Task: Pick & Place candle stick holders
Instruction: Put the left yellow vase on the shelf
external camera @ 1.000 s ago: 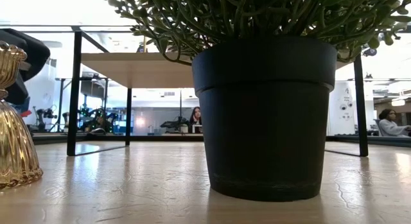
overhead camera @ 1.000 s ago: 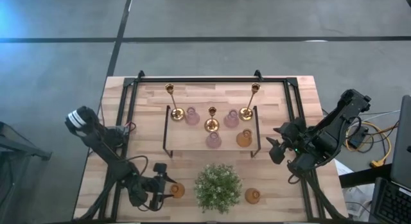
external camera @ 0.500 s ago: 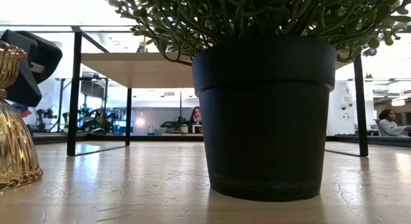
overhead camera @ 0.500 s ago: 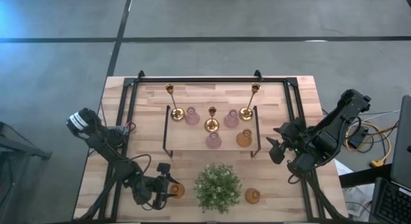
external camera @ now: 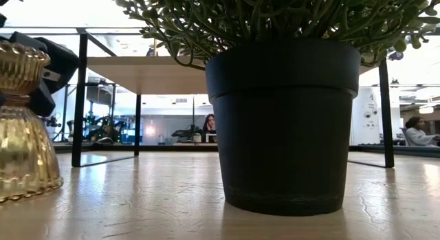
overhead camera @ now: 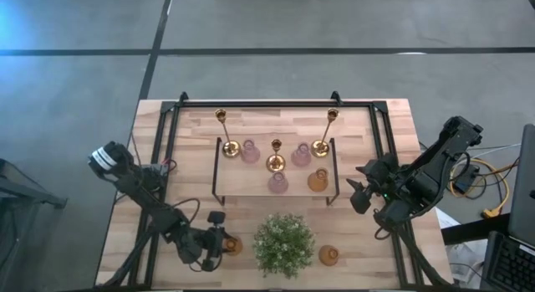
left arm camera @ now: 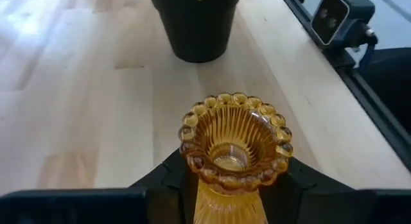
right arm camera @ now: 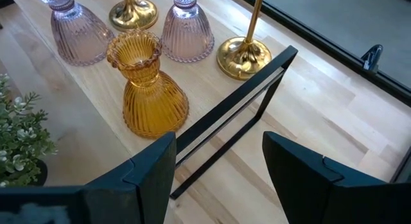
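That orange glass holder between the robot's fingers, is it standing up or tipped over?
Upright. The amber holder shows its cup mouth facing up between the left gripper fingers, and its base sits flat on the table.

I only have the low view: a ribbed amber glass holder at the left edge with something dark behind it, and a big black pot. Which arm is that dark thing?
Observer: That is the left gripper. From above it is at the amber holder, just left of the plant.
Operator: Where is the other arm?
Observer: The right gripper hangs by the right end of the rack, fingers open, holding nothing.
Operator: Any amber ones I can't see?
Observer: Yes. A second amber holder stands on the table right of the plant, and a third amber holder is on the rack.
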Available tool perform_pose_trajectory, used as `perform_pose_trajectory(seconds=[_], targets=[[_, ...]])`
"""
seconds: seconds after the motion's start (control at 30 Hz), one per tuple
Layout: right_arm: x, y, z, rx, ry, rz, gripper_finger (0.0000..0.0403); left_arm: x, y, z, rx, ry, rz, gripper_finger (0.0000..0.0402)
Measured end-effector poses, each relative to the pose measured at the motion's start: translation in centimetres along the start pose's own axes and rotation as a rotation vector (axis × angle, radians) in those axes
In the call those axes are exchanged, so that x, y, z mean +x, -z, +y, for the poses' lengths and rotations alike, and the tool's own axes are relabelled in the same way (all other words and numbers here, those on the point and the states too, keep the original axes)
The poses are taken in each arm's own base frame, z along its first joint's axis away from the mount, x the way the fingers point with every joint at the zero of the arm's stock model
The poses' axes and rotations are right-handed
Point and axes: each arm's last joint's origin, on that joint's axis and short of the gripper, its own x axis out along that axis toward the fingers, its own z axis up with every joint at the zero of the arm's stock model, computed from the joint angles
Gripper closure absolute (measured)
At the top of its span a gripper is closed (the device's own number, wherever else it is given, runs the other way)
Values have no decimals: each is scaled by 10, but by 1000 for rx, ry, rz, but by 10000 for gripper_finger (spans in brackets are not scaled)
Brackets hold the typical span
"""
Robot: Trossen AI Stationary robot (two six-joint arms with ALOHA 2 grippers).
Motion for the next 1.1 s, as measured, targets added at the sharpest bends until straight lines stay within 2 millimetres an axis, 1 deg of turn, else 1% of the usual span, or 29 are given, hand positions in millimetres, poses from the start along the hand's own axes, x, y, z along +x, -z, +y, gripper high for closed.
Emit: perform_pose_trajectory(seconds=[0.1,0.2,0.3,0.47,0.57,0.67,0.77,0.9,1.0,1.1], targets=[[0,0,0,0,0,2,177,0,-11,1,-23,29,-8,274],[0,0,0,-9,0,14,177,-4,-32,2,-63,39,-53,274],[0,1,0,-30,-1,24,177,-12,-51,8,-74,10,-57,274],[0,1,0,-64,-1,24,177,-36,-83,24,-92,-103,-91,274],[0,1,0,-70,-2,25,177,-49,-97,35,-104,-181,-117,274],[0,1,0,-62,-2,27,177,-61,-111,49,-154,-236,-180,274],[0,1,0,-66,-2,27,177,-65,-121,65,-188,-283,-215,274],[0,1,0,-100,-2,28,177,-66,-131,89,-223,-352,-234,274],[0,1,0,-119,-3,28,177,-64,-134,103,-228,-376,-199,274],[0,1,0,-129,-3,31,177,-66,-139,111,-231,-408,-172,274]])
